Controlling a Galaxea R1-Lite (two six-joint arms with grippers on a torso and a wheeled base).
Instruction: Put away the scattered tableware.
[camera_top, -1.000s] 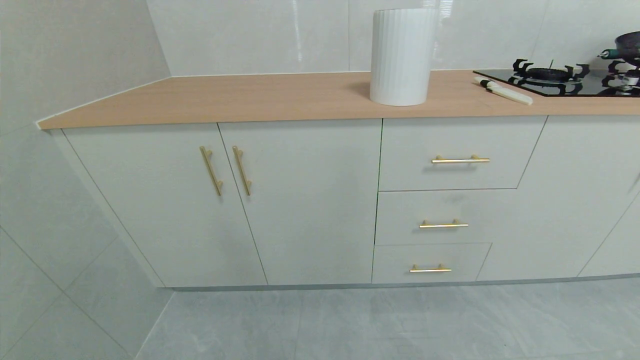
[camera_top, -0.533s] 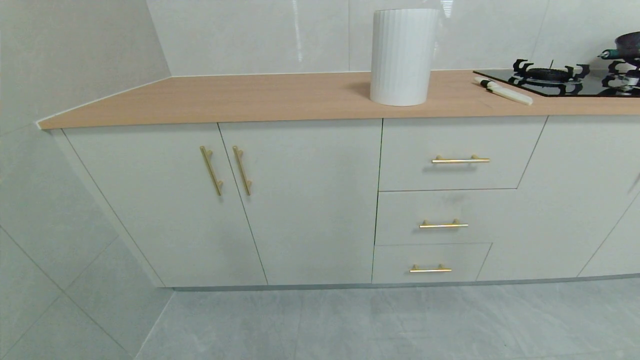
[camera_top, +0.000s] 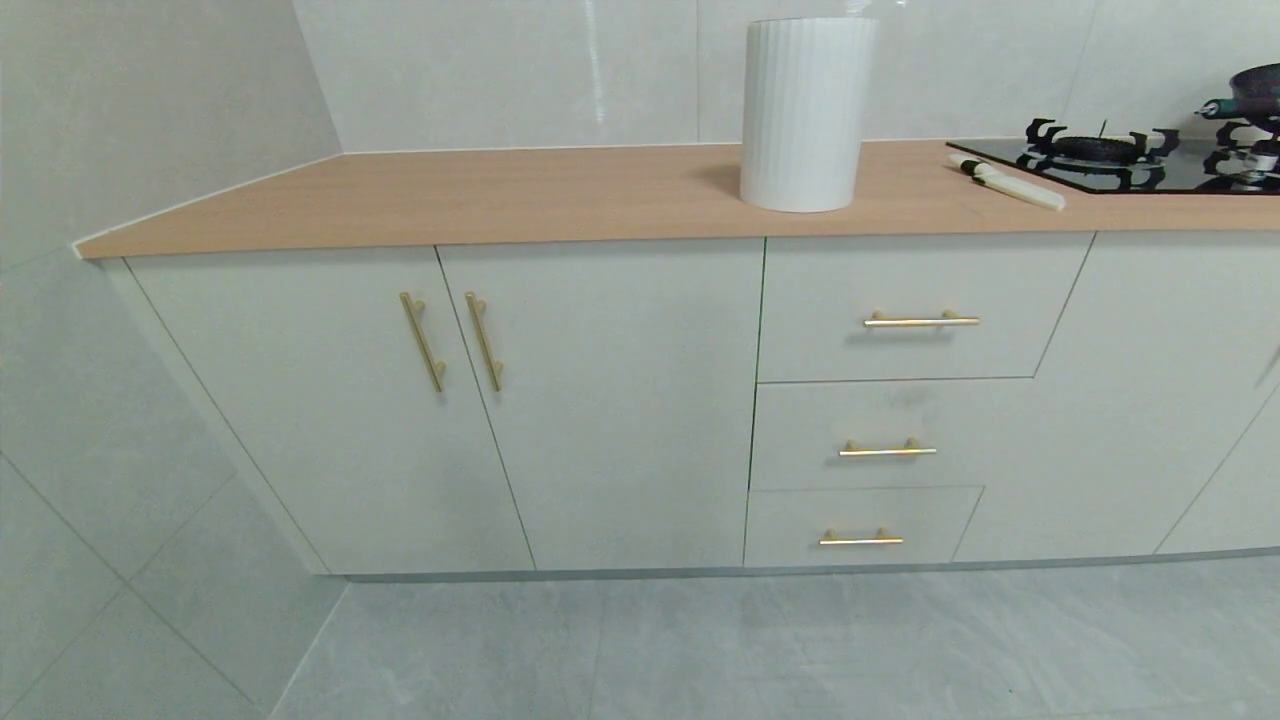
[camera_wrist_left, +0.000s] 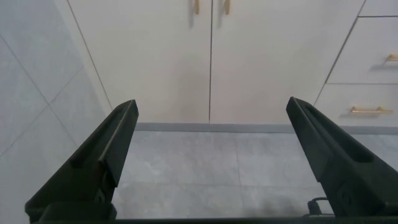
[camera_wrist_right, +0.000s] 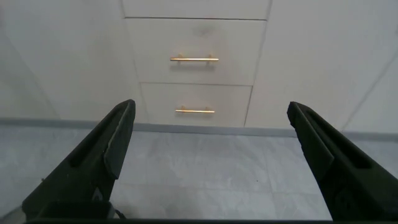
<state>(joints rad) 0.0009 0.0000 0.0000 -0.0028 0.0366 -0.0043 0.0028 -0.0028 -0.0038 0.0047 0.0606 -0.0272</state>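
A cream-handled knife (camera_top: 1006, 183) lies on the wooden countertop (camera_top: 520, 195) beside the black gas hob (camera_top: 1120, 160). To its left stands a tall white ribbed holder (camera_top: 803, 112), upright on the counter. My left gripper (camera_wrist_left: 211, 112) hangs low over the grey floor, open and with nothing in it, facing the double cabinet doors (camera_wrist_left: 210, 56). My right gripper (camera_wrist_right: 211, 112) is also open with nothing held, low in front of the lower drawers (camera_wrist_right: 194, 60).
Below the counter are two doors with gold handles (camera_top: 452, 340) and a stack of three drawers (camera_top: 905, 320). A tiled wall (camera_top: 90, 300) closes off the left side. A pan (camera_top: 1255, 90) sits on the hob. The grey floor (camera_top: 700, 650) is open before the cabinets.
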